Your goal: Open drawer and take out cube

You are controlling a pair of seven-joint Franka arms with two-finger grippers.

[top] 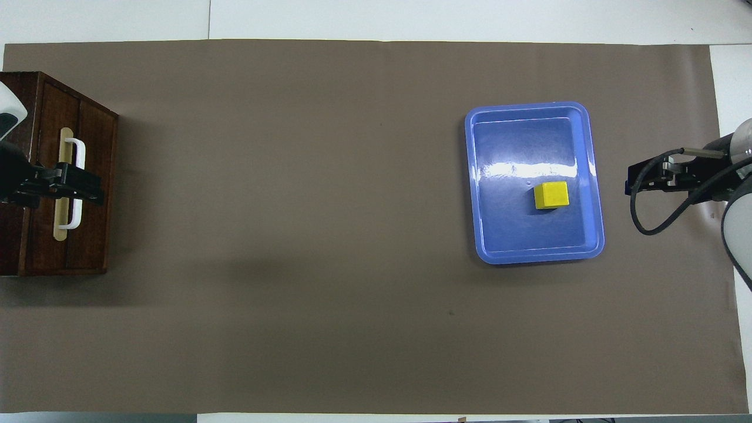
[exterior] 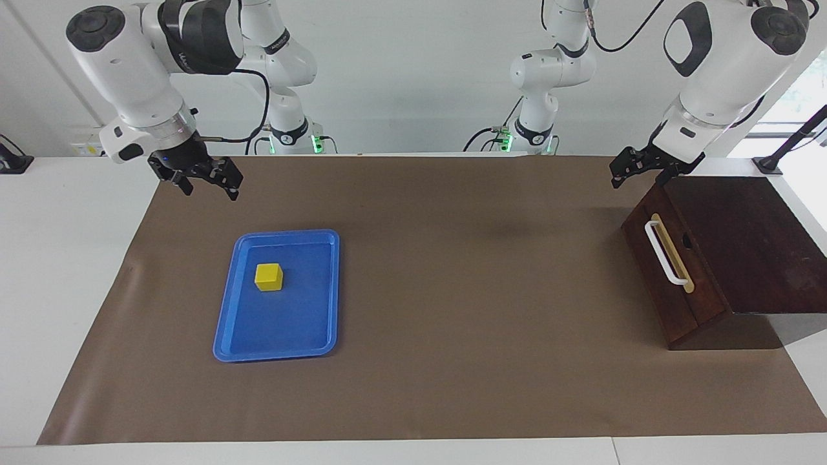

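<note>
The dark wooden drawer (exterior: 672,271) (top: 88,176) is shut at the left arm's end of the table, its white bar handle (exterior: 664,252) (top: 75,183) facing the table's middle. The yellow cube (exterior: 269,276) (top: 551,195) rests inside the blue tray (exterior: 278,345) (top: 531,254). My left gripper (exterior: 636,174) (top: 88,187) hangs open in the air above the drawer's front and holds nothing. My right gripper (exterior: 211,189) (top: 637,183) is raised over the mat beside the tray, open and empty.
A brown mat (exterior: 465,361) (top: 305,305) covers the table, with white tabletop (exterior: 71,271) around it. The dark box (exterior: 756,239) that holds the drawer stands at the mat's edge. Both arm bases stand along the robots' edge.
</note>
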